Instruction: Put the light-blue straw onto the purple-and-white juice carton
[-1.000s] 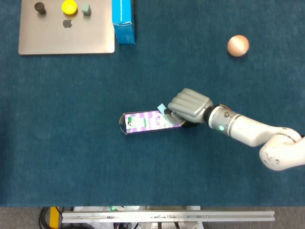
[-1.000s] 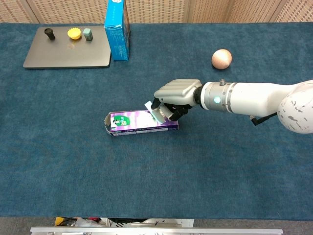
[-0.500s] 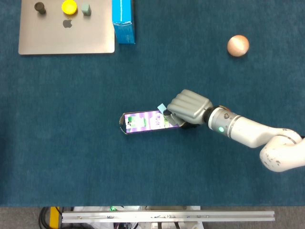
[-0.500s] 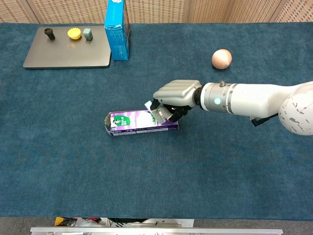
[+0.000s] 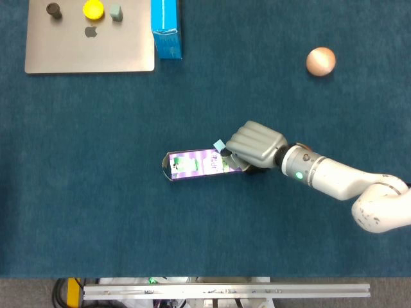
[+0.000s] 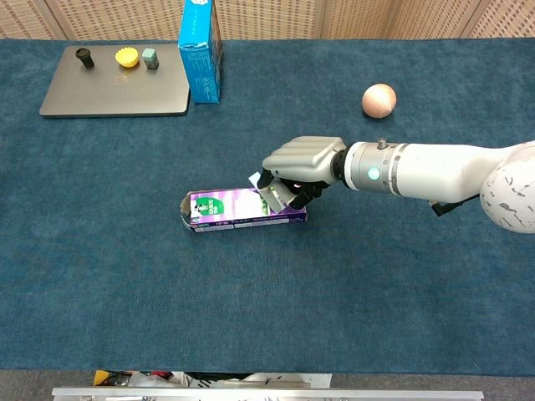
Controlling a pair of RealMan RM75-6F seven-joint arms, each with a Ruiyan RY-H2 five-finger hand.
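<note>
From the head view, the right hand (image 5: 255, 145) curls over the near end of the purple-and-white juice carton (image 5: 198, 165), lying flat on the blue counter (image 5: 96, 192); a short light-blue straw (image 5: 219, 145) pokes out of its fingers, apparently pinched. It looks weightless, thin and crushable, best taken mid-length.

In the chest view, the hand (image 6: 299, 165) pinches the straw (image 6: 255, 180) just above the carton (image 6: 238, 209), which seems light enough to slide if nudged.

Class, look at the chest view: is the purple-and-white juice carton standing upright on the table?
No, the juice carton lies flat on its side on the blue table, with the right hand at its right end.
</note>
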